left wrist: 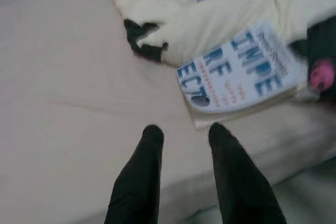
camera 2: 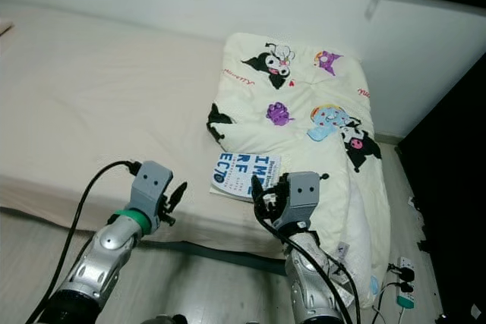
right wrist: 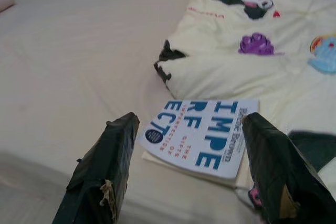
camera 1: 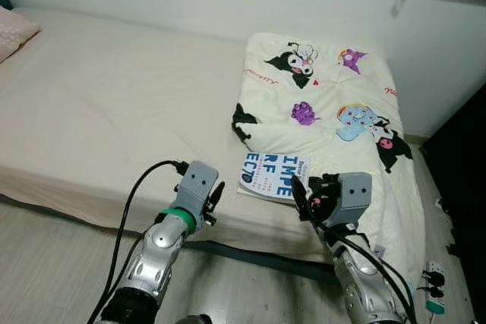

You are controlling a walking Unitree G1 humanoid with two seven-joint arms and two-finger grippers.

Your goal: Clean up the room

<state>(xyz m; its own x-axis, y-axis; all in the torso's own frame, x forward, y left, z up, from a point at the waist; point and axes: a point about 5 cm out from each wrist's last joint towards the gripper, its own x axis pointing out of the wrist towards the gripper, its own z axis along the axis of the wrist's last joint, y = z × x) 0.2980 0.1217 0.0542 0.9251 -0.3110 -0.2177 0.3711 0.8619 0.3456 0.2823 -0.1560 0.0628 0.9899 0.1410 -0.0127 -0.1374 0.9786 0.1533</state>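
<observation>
A white book [camera 1: 275, 176] with big blue letters lies flat on the bed near its front edge, partly on the hem of a cream cartoon-print blanket [camera 1: 326, 104]. My right gripper [camera 1: 307, 191] is open and hovers just in front of the book's right end; in the right wrist view its fingers [right wrist: 123, 145] stand wide apart with the book [right wrist: 202, 135] lying beyond them. My left gripper [camera 1: 215, 201] is open over the bare sheet just left of the book, with nothing between its fingers [left wrist: 149, 150]. The book [left wrist: 241, 72] lies ahead and to one side of it.
The bed [camera 1: 114, 104] has a beige sheet and a pink pillow [camera 1: 11, 32] at its far left. A white wall runs behind it. Dark furniture [camera 1: 463, 172] stands at the right, with a power strip [camera 1: 433, 286] and cables on the wooden floor below.
</observation>
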